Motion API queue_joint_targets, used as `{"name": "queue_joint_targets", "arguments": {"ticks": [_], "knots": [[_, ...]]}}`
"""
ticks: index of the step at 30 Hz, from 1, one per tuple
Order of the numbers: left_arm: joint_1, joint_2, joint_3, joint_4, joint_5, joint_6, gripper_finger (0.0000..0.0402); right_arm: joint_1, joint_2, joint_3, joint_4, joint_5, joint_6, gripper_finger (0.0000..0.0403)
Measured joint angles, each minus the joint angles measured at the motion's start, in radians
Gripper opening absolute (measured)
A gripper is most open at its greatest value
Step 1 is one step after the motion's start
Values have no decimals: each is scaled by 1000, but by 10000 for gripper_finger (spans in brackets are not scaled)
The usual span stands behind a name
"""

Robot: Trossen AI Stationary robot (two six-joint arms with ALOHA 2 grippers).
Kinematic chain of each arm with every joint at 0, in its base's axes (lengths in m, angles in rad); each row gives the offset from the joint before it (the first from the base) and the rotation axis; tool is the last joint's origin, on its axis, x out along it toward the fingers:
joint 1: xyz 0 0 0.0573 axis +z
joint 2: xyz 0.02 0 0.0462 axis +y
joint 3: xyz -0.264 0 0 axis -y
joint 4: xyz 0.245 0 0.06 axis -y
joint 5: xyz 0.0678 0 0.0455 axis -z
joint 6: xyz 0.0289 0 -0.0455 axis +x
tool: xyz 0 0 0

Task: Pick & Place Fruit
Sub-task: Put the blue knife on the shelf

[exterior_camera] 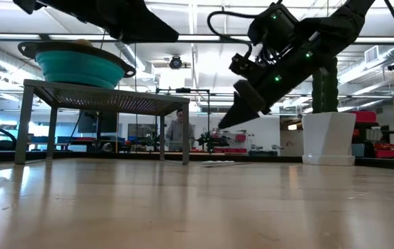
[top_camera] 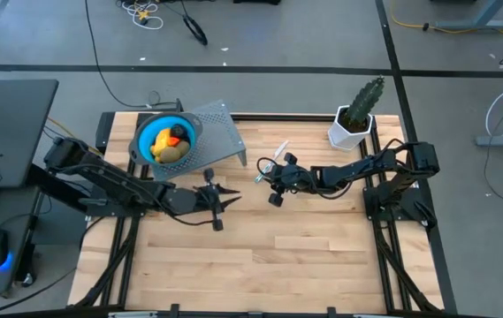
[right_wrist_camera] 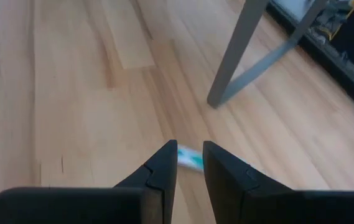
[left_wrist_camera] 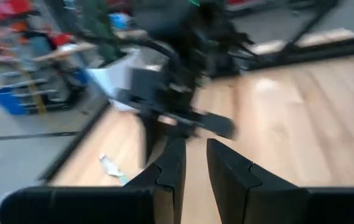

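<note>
The fruit (top_camera: 173,141), yellow-orange, orange, olive and dark pieces, lies in a blue bowl (top_camera: 145,132) on a grey perforated stand (top_camera: 220,132) at the table's far left. My left gripper (top_camera: 232,196) hovers over bare wood just near of the stand. Its fingers (left_wrist_camera: 195,146) stand a narrow gap apart with nothing between them. My right gripper (top_camera: 262,177) points toward the stand from the right, well above the table (exterior_camera: 228,123). It is also narrowly open (right_wrist_camera: 190,148) and empty. The two grippers face each other closely.
A green cactus-like plant in a white pot (top_camera: 355,124) stands at the far right. A thin pale stick with a teal end (top_camera: 278,152) lies on the wood under the right gripper. The stand's legs (right_wrist_camera: 232,68) are close by. Bare wood spreads toward the near edge (top_camera: 260,265).
</note>
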Motion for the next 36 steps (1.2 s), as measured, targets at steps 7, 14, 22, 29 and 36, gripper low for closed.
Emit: {"name": "queue_joint_targets", "arguments": {"ticks": [7,14,22,29,36], "knots": [[0,0,-116,92,55,-111,73,-2,0,0,23,4,36,85],[-31,-27,-261,386,-132,-323,73,-2,21,0,13,86,198,85],[-145,75,-285,560,-90,-241,73,12,21,0,105,-43,210,85],[-139,99,-238,567,70,-250,73,78,13,1,20,-155,191,85],[-103,99,-149,469,-34,-270,73,158,13,1,-109,-3,233,85]]}}
